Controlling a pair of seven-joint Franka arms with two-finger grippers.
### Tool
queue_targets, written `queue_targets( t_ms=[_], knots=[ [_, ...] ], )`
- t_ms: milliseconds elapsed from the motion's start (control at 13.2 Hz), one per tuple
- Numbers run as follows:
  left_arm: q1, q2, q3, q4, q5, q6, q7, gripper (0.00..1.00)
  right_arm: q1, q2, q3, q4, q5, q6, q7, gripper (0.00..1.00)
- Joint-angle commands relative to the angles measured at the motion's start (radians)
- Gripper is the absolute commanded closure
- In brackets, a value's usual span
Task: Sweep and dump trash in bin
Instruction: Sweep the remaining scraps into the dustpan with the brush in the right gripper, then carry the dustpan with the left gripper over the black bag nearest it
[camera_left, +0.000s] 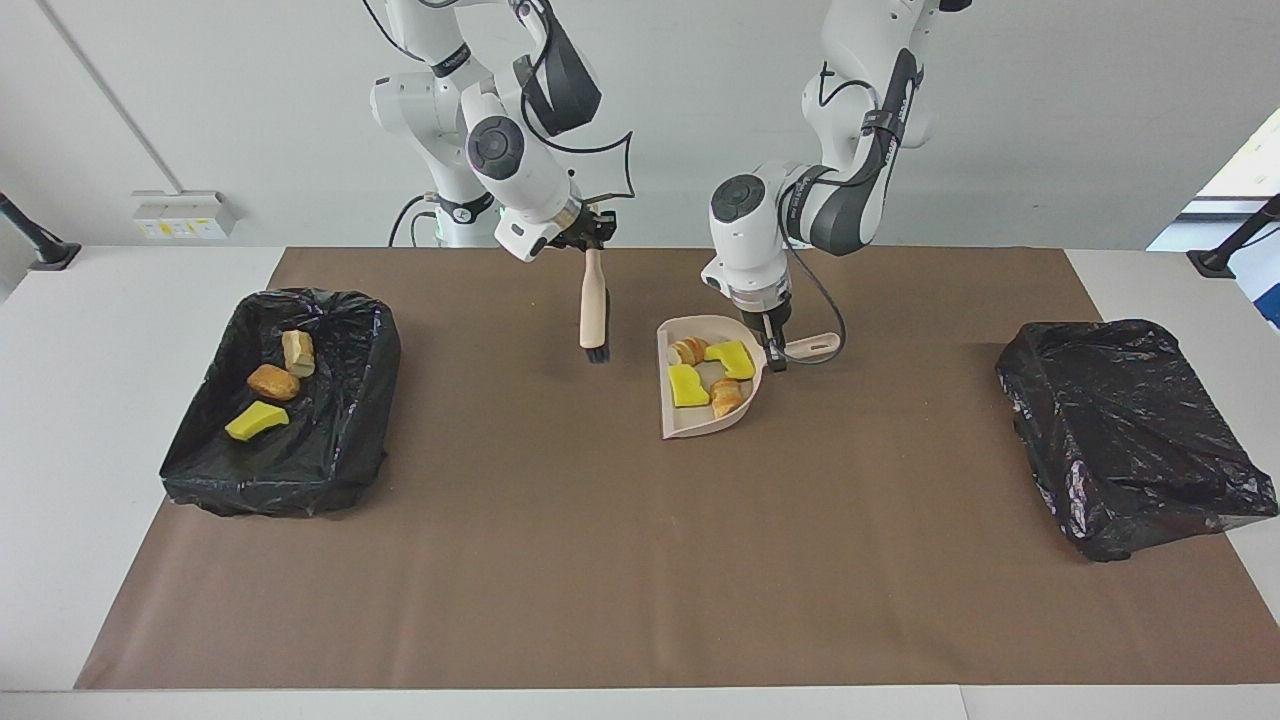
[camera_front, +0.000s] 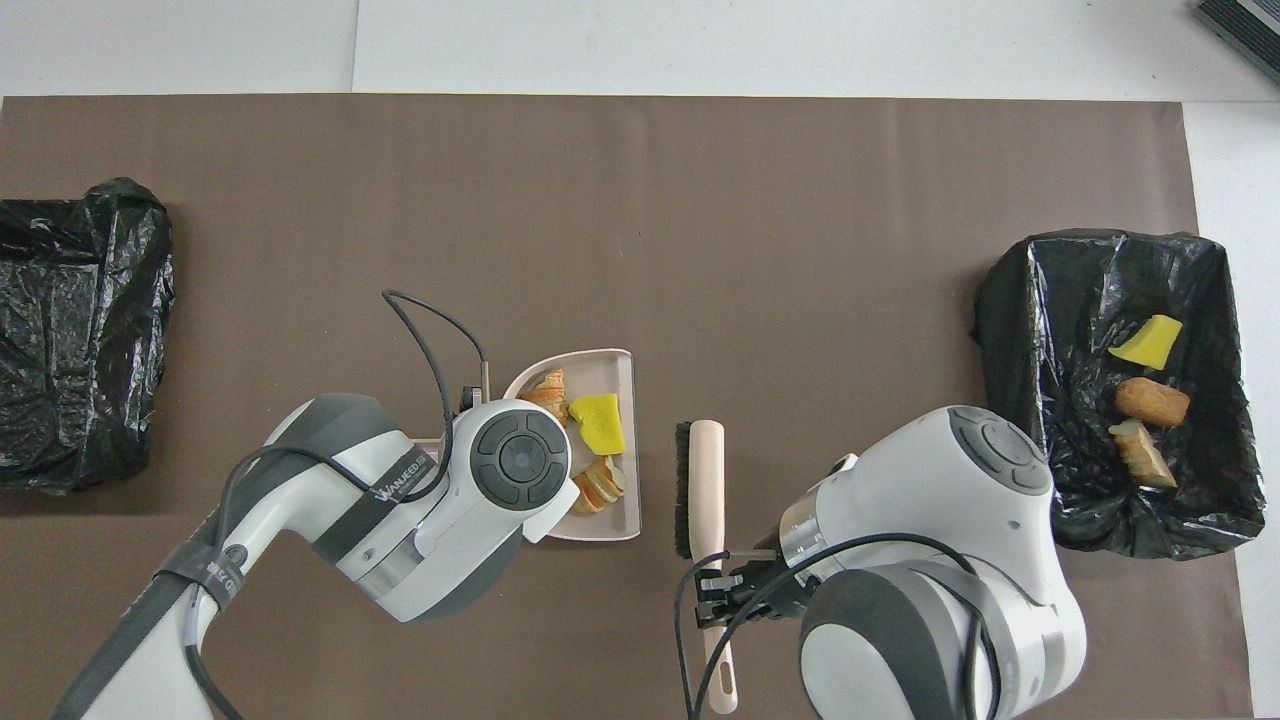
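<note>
A beige dustpan (camera_left: 680, 425) (camera_front: 622, 372) holds the trash: yellow wedges (camera_left: 688, 385) (camera_front: 597, 422) and bread-like lumps (camera_left: 727, 396) (camera_front: 598, 485). My left gripper (camera_left: 773, 352) is shut on the dustpan's handle (camera_left: 812, 346); in the overhead view the arm's wrist hides it. Whether the pan rests on the mat or hangs just above it I cannot tell. My right gripper (camera_left: 592, 245) (camera_front: 718, 588) is shut on the handle of a brush (camera_left: 593, 315) (camera_front: 705, 480), which hangs over the mat beside the pan. The black-lined bin (camera_left: 330, 470) (camera_front: 1010, 330) holds three more pieces.
A second bin (camera_left: 1130, 430) (camera_front: 70, 330), draped in a black bag, stands at the left arm's end of the table. A brown mat (camera_left: 600, 560) covers the table between the two bins.
</note>
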Motion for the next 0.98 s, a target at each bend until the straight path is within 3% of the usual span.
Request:
queue_targets(
  t_ms=[0,151,379,606,909],
  knots=[
    [0.073,-0.022,-0.003,0.006,-0.047,0.013,0.116,1.00,-0.003,-0.017,0.010,0.005,-0.081,-0.038,0.038,1.00],
    [0.135,-0.036,-0.003,0.060,-0.107,-0.010,0.222,1.00,0.001,-0.036,0.016,-0.006,-0.085,-0.042,0.055,1.00],
    [0.222,-0.086,0.009,0.114,-0.123,-0.074,0.258,1.00,0.104,-0.014,0.018,-0.015,-0.076,0.009,0.180,1.00],
    [0.374,-0.106,0.012,0.221,-0.150,-0.172,0.273,1.00,0.115,-0.009,0.019,-0.015,-0.013,0.074,0.193,1.00],
    [0.642,-0.074,0.012,0.377,-0.224,-0.202,0.542,1.00,0.219,0.054,0.021,-0.015,-0.002,0.195,0.306,1.00]
  ],
)
